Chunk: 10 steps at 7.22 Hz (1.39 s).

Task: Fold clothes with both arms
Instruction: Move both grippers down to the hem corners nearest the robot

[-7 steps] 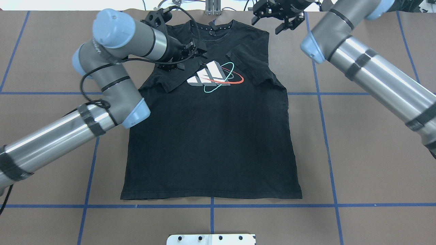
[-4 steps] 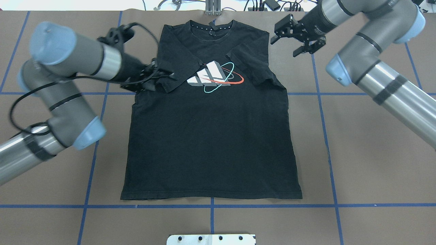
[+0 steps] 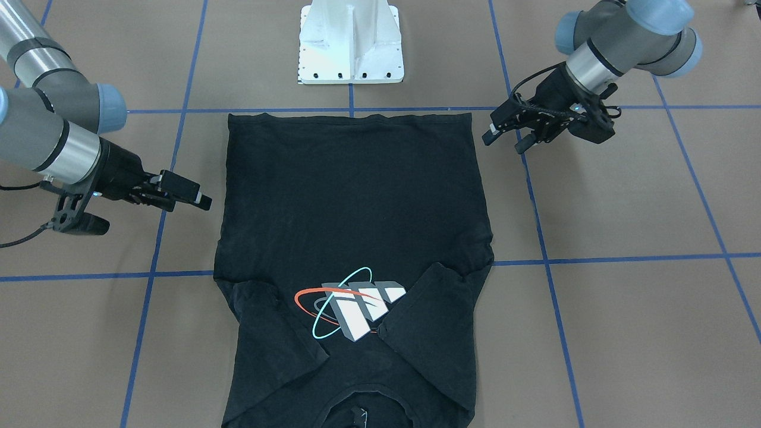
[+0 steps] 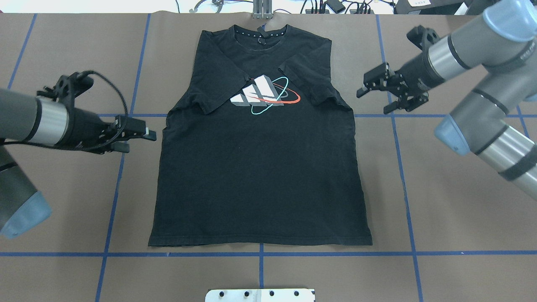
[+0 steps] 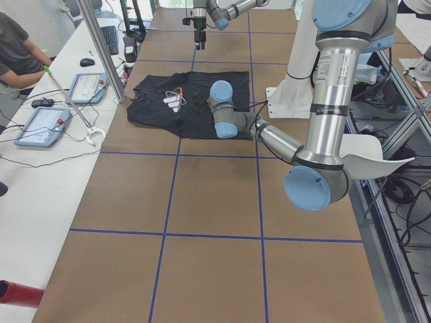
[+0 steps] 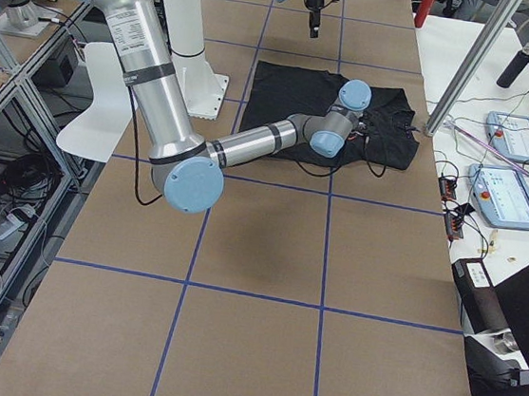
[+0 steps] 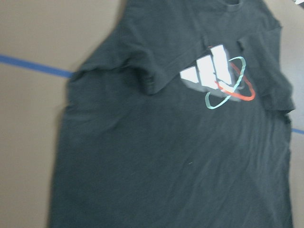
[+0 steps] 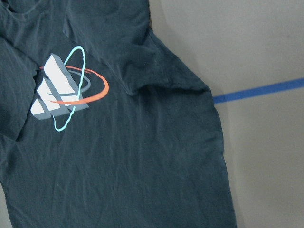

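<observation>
Plainly, the left claw (image 4: 138, 141) hangs open and empty just beside the T-shirt's (image 4: 260, 176) left side. The right claw (image 4: 373, 102) is likewise spread, holding nothing, near the opposite shoulder. The T-shirt lies flat mid-desk (image 4: 440, 188), collar toward the far edge, hem toward the robot's edge, both sleeves folded inward over the chest.

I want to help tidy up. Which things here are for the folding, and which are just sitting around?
For the folding:
- black T-shirt, lying flat, sleeves folded in
- left gripper, open beside it
- right gripper, open beside it

Just there:
- white pedestal base
- blue tape lines
- two tablets off to the side
</observation>
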Each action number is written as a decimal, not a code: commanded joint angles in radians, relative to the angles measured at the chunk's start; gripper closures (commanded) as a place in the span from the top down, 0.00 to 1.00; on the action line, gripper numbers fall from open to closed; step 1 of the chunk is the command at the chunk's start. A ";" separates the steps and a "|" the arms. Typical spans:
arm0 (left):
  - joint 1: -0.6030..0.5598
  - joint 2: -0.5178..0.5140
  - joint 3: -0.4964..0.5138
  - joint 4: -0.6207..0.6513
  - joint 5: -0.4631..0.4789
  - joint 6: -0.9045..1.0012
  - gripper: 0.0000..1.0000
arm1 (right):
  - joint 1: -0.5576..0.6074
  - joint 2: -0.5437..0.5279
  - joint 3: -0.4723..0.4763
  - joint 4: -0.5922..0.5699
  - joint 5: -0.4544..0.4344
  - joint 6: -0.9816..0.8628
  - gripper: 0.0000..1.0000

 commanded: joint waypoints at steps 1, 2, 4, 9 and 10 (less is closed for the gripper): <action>0.058 0.137 0.000 -0.166 0.046 -0.014 0.99 | -0.074 -0.093 0.083 0.000 -0.006 0.002 1.00; 0.103 0.139 0.001 -0.167 0.054 -0.028 0.99 | -0.098 -0.113 0.093 0.000 -0.006 0.000 1.00; 0.269 0.130 0.003 -0.168 0.179 -0.126 0.99 | -0.131 -0.162 0.147 0.000 -0.004 -0.001 1.00; 0.390 0.111 0.032 -0.165 0.253 -0.144 0.98 | -0.137 -0.215 0.161 0.058 0.009 -0.001 1.00; 0.399 0.111 0.037 -0.165 0.264 -0.144 0.98 | -0.137 -0.213 0.161 0.058 0.009 0.000 1.00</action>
